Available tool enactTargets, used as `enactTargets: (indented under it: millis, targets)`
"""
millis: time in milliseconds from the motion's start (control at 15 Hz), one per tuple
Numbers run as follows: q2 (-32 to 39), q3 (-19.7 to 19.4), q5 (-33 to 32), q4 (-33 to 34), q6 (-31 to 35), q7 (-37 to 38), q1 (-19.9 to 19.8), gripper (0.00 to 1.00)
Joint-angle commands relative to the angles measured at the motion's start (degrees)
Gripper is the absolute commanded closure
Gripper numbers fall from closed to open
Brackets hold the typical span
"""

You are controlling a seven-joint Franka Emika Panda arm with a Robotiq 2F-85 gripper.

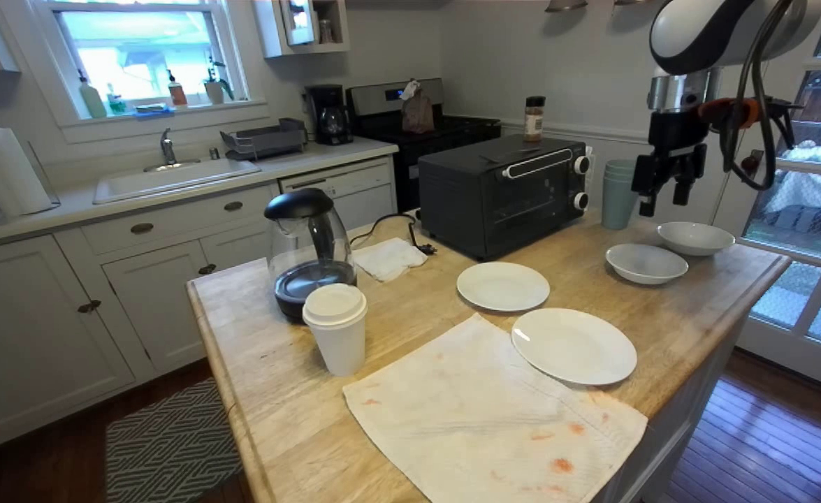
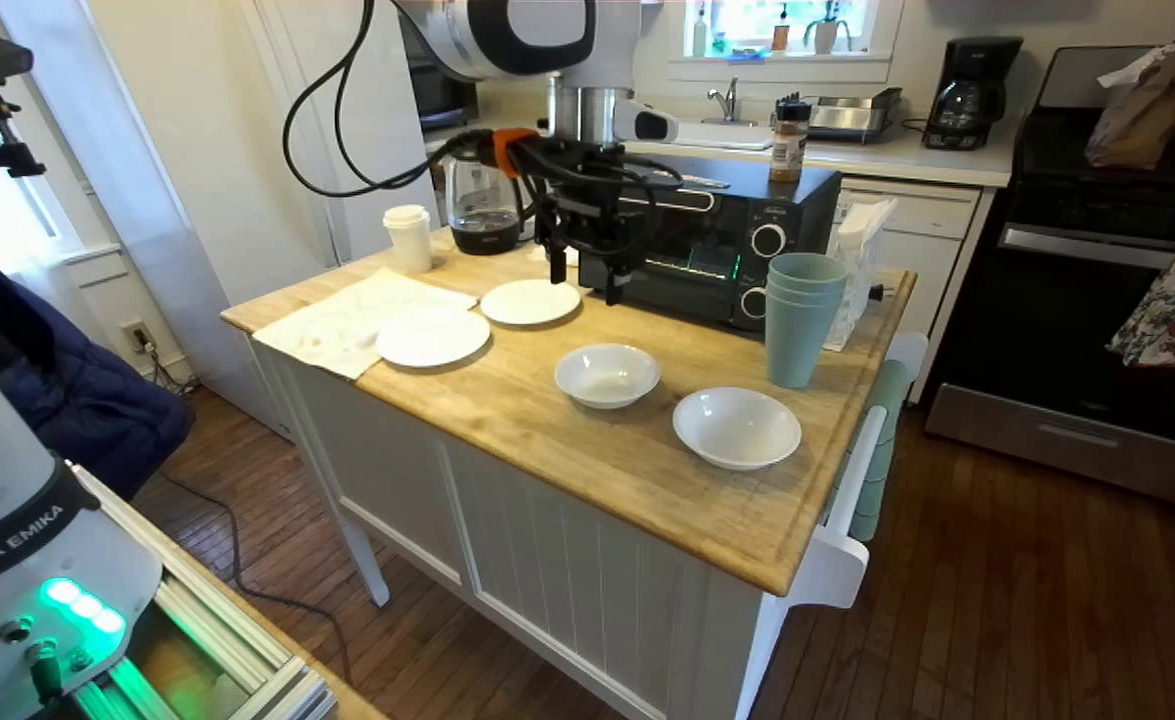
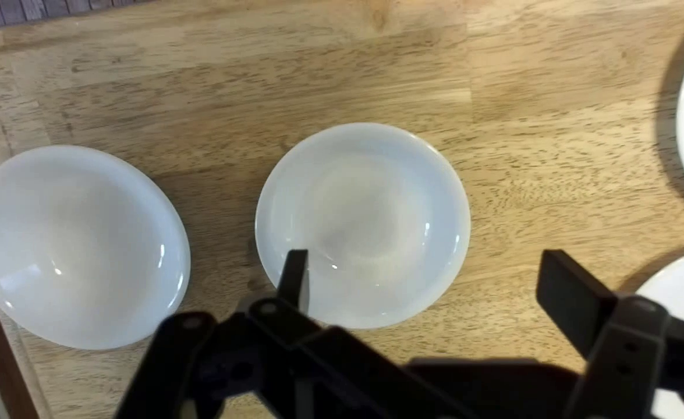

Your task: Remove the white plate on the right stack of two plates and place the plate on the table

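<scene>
Gaping wide and gripping nothing at the pincer (image 3: 426, 273), hanging above the table (image 2: 637, 460). Bearing on the table below the pincer, partly hidden by it in the wrist view, a small raised-rim white plate (image 3: 365, 226); bearing farther out to one side, apart from the first, a matching white plate (image 3: 80, 247). Showing past the pincer's opposite side two flat dinner plates (image 2: 432, 337); showing behind the pincer, in an exterior view, a black toaster oven (image 2: 707, 265) and, near the matching white plate, stacked teal cups (image 2: 800, 330).
</scene>
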Motion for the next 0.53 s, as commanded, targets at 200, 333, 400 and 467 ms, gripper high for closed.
enactTargets:
  millis: [200, 333, 400, 467]
  targets:
    - [-3.07, -0.82, 0.12, -1.67, 0.12, -2.54, -1.09, 0.0]
    - [-3.76, -0.98, 0.35, -1.99, 0.42, -2.65, -1.05, 0.0]
    - [-1.42, -0.98, -0.03, 0.04, -0.19, -1.22, -0.69, 0.0]
    - [-1.7, -1.04, -0.03, 0.01, -0.19, -1.28, -0.68, 0.0]
